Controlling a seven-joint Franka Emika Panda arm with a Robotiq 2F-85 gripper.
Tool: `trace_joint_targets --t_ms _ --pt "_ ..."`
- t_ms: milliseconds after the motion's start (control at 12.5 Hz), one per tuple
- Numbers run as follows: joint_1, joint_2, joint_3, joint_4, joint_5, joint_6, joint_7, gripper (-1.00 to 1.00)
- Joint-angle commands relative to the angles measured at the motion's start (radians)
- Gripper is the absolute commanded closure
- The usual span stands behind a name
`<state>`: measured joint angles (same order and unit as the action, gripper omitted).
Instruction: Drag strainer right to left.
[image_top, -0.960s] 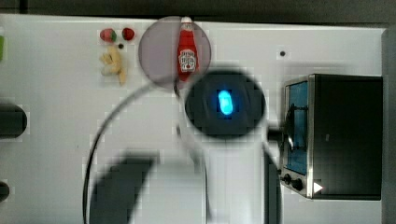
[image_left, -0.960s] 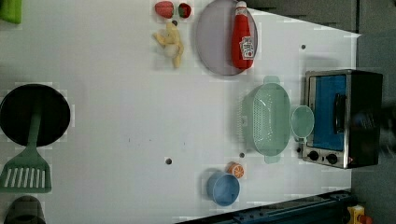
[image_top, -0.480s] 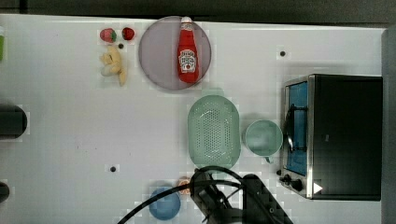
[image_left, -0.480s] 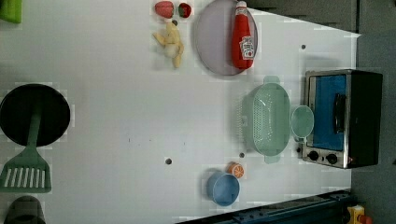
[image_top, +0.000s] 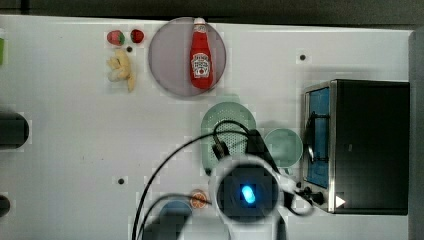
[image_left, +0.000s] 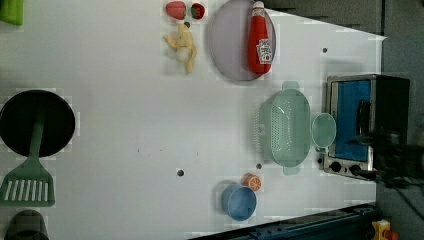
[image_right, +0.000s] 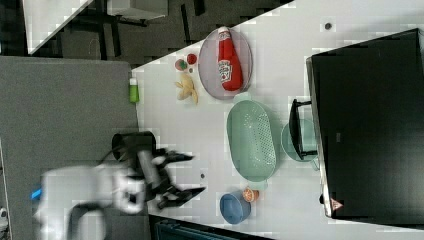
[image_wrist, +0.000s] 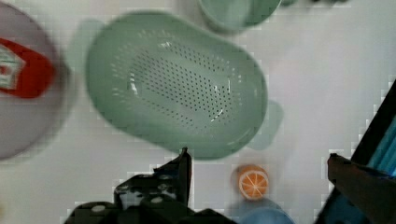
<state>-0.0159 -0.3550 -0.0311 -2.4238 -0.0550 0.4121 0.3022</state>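
Wrist view looks down on the pale mint-green oval plastic strainer (image_wrist: 175, 93), and my end effector (image_wrist: 261, 172) hangs above its near rim with fingers spread wide, holding nothing; one dark fingertip (image_wrist: 183, 163) sits near the rim, the other stands well apart at the frame's right edge. In the right view my end effector (image_right: 186, 173) reaches out from the lower left of the frame, both prongs apart.

In the left view the strainer (image_left: 286, 128) lies right of centre on the white table (image_left: 125, 125), just beside the small round mint-green cup (image_left: 323, 132), which sits against the black toaster oven (image_left: 367, 122). To the left view's left, the table is bare until the black round pan (image_left: 37, 122) and green slotted spatula (image_left: 27, 186). Above the strainer lies the grey round plate (image_left: 227, 45) carrying a red ketchup bottle (image_left: 260, 40); below it are the round blue bowl (image_left: 239, 202) and an orange slice (image_left: 252, 182).

In the top view my wrist and cables cover the strainer's lower half (image_top: 227, 117).
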Motion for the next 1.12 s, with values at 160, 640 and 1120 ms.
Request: trace_joint_targets --t_ms 160,640,1120 --pt "0.010 0.152 0.027 -0.093 0.003 0.248 0.268 -1.00" --pt "0.010 0.489 0.039 -0.056 0.005 0.581 0.361 -1.00" --pt "0.037 0.669 0.058 -0.057 0.005 0.799 0.552 -1.00"
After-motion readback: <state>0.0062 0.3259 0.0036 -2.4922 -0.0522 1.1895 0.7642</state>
